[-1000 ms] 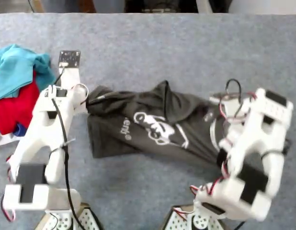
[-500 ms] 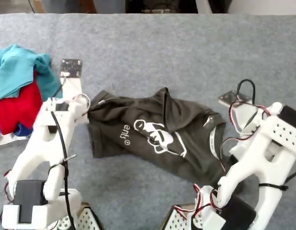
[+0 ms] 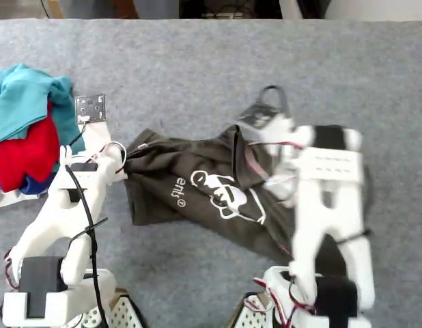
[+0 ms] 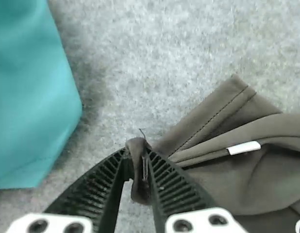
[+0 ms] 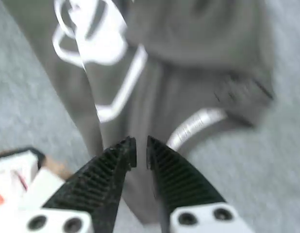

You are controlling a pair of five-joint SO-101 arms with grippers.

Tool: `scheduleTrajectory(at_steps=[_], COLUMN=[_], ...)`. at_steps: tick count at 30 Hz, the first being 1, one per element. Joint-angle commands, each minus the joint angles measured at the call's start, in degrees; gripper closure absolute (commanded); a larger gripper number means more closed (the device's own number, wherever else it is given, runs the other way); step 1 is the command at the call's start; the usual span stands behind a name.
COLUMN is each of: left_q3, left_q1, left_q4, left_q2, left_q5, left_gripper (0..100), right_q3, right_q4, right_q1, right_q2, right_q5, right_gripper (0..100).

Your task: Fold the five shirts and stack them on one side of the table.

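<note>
Left wrist view: left jaws clamped on dark shirt [image 4: 227, 160] hem corner, shirt crumpled mid counter [image 3: 197, 61]. Right jaws all but closed, empty, above shirt. Best: right pinches opposite corner, both pull flat before folding.

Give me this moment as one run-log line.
left gripper shut on corner of dark olive printed shirt | right gripper shut, empty, over same shirt | teal and red shirt pile unfolded, apart
</note>
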Motion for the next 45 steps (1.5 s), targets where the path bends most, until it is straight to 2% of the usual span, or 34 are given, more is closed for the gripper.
scheduleTrajectory(at_steps=[1,10,17,25,28,31,35,40,43,45], left_q3=[-0.1,-0.1,-0.1,-0.1,-0.1,-0.1,-0.1,-0.1,-0.1,-0.1], left_q1=[-0.7,-0.7,-0.7,-0.7,-0.7,-0.7,-0.7,-0.7,-0.7,-0.7], left_q4=[-1.1,-1.1,-1.1,-1.1,-1.1,-1.1,-1.1,-1.2,-1.3,-1.3], left_q2=[-0.6,-0.6,-0.6,-0.5,-0.5,-0.5,-0.5,-0.5,-0.5,-0.5], left_q5=[0.4,0.4,0.4,0.4,0.4,0.4,0.4,0.4,0.4,0.4], left_gripper=[97,97,97,97,97,97,97,97,97,97], right_q3=[2.7,0.4,-13.1,-30.0,-35.3,-39.3,-45.9,-52.4,-52.2,-51.3], right_q4=[-8.8,-27.5,-41.0,-51.8,-52.8,-45.9,-21.9,2.3,10.7,11.8], right_q1=[-7.1,-5.4,0.5,4.0,6.2,7.6,7.6,7.6,7.5,7.5], right_q2=[4.1,21.1,29.8,39.2,41.8,41.5,38.0,37.4,38.9,40.8], right_q5=[-7.2,-13.8,-21.7,-26.5,-28.0,-29.9,-29.6,-19.3,-14.2,-12.5], right_gripper=[95.3,95.3,95.6,98.3,98.3,98.3,98.3,98.3,98.2,98.1])
